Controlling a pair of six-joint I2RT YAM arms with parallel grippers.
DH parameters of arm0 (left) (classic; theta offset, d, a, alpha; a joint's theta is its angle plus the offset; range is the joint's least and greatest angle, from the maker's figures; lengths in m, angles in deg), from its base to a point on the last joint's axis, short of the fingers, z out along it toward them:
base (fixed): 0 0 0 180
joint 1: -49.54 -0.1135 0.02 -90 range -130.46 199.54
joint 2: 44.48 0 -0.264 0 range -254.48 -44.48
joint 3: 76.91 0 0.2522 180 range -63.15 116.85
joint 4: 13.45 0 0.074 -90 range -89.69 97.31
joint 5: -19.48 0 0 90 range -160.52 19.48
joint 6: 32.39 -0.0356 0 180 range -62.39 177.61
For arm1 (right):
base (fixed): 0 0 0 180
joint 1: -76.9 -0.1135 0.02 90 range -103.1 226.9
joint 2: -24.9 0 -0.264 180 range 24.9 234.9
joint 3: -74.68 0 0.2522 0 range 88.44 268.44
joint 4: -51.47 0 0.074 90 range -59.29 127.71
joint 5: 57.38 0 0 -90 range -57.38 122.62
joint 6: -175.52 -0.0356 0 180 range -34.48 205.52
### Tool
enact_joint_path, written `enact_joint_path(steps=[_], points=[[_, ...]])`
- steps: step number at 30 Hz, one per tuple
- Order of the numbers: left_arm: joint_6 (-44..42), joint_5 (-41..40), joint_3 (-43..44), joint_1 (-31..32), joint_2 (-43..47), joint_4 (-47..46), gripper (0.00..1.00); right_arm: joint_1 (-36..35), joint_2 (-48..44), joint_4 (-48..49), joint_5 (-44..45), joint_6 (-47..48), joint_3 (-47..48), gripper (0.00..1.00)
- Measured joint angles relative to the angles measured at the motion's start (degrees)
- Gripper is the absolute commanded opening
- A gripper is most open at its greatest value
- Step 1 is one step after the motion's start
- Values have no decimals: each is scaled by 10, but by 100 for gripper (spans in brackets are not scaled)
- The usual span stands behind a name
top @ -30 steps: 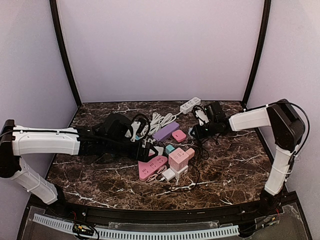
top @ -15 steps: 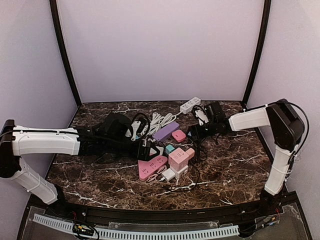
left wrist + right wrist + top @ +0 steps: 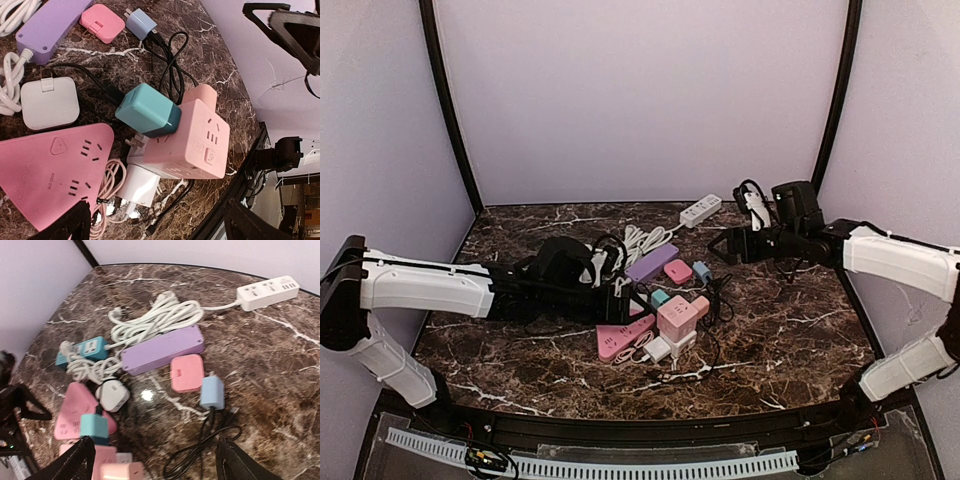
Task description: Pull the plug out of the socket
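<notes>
A light blue plug (image 3: pixel 701 270) (image 3: pixel 212 391) lies loose on the marble with its black cable, beside a small pink adapter (image 3: pixel 186 372) and the purple socket strip (image 3: pixel 162 349). My right gripper (image 3: pixel 719 247) (image 3: pixel 155 465) hovers open above and to the right of it, holding nothing. A pink cube socket (image 3: pixel 200 145) (image 3: pixel 680 315) carries a teal plug (image 3: pixel 147 110) on one face and a pink plug (image 3: pixel 140 187) on another. My left gripper (image 3: pixel 632 300) (image 3: pixel 160 230) stands open just over the pink cube and the pink triangular strip (image 3: pixel 55 160), touching neither.
A white power strip (image 3: pixel 700 210) lies at the back, with a coiled white cable (image 3: pixel 638 240) and a teal strip (image 3: pixel 85 350) left of the purple one. A white square adapter (image 3: pixel 49 104) sits by the triangular strip. Black cable loops (image 3: pixel 210 450) trail from the blue plug.
My right gripper opened, then drew back to the right and upward, uncovering the light blue plug on the table. My left arm edged slightly to the right.
</notes>
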State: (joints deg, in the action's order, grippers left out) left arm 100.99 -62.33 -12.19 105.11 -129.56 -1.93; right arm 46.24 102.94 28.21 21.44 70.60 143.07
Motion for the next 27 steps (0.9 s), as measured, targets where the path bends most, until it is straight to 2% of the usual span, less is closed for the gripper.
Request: enact_joint_path(steps=[7,11,19,22,27], points=[[36,17,3,25,-43,-46,91,-74,-149,-23,-62,-84,-94,80],[45,27,9,29,-65,-69,91,-107,-198,0,-88,-145,-164,73],[60,41,23,30,-92,-98,90,-143,-172,57,-101,-198,-193,64],[64,46,29,30,-98,-107,89,-146,-147,79,-101,-201,-193,58],[68,48,38,30,-104,-112,89,-148,-114,109,-104,-201,-193,55]])
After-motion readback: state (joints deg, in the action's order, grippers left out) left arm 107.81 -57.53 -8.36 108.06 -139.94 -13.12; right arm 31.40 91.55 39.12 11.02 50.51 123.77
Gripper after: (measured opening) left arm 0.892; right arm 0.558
